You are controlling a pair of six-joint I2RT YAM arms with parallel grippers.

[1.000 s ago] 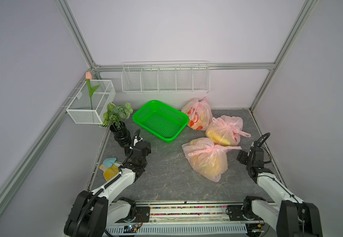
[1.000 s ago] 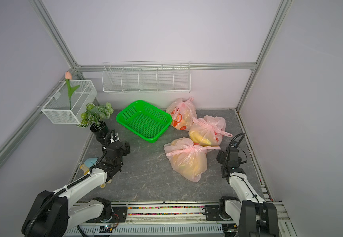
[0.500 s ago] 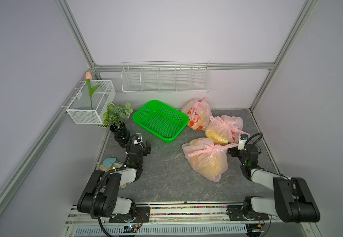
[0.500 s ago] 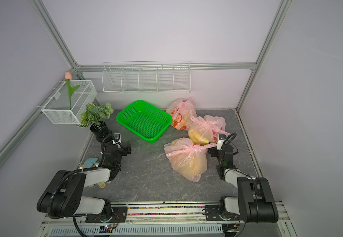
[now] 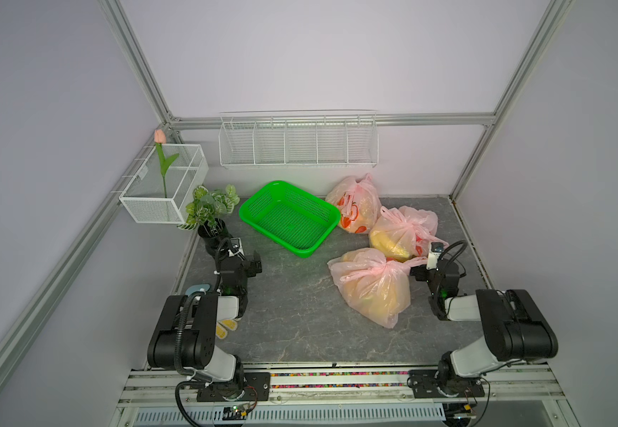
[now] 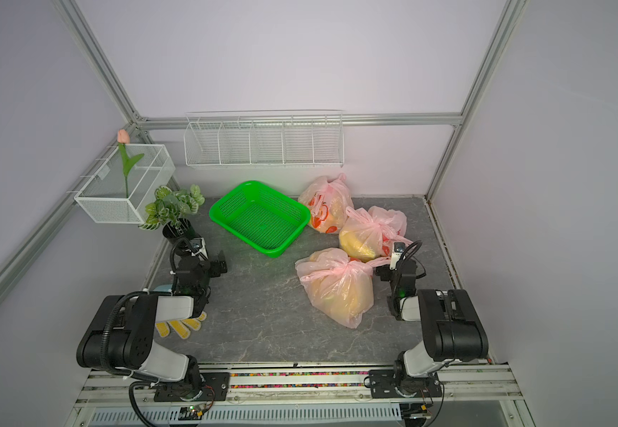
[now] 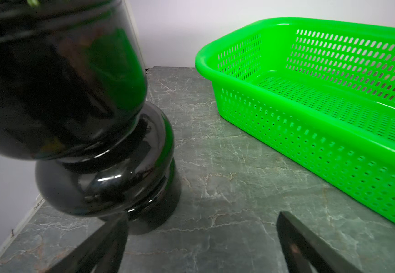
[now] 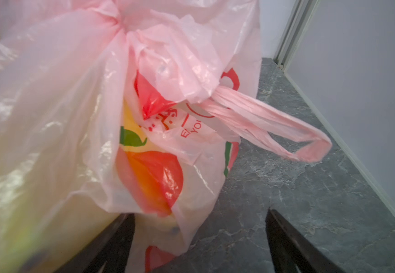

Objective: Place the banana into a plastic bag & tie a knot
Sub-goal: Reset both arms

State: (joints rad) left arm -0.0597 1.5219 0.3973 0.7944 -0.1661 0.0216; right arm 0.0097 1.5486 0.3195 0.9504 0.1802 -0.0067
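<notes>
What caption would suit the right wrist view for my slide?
Open right gripper facing a knotted pink plastic bag, its handle loop sticking out.

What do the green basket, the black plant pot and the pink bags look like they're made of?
Green basket: rigid moulded plastic, glossy, with regular rows of slots.
Black plant pot: perhaps glazed ceramic or glass; its mirror-like surface reflects the basket's green.
Pink bags: thin translucent plastic film, crinkled, with the contents showing through.

Bare tabletop (image 5: 292,314) centre passable; green basket (image 5: 289,222) blocks rear, knotted bags (image 5: 370,292) crowd right, black vase (image 5: 211,236) left
</notes>
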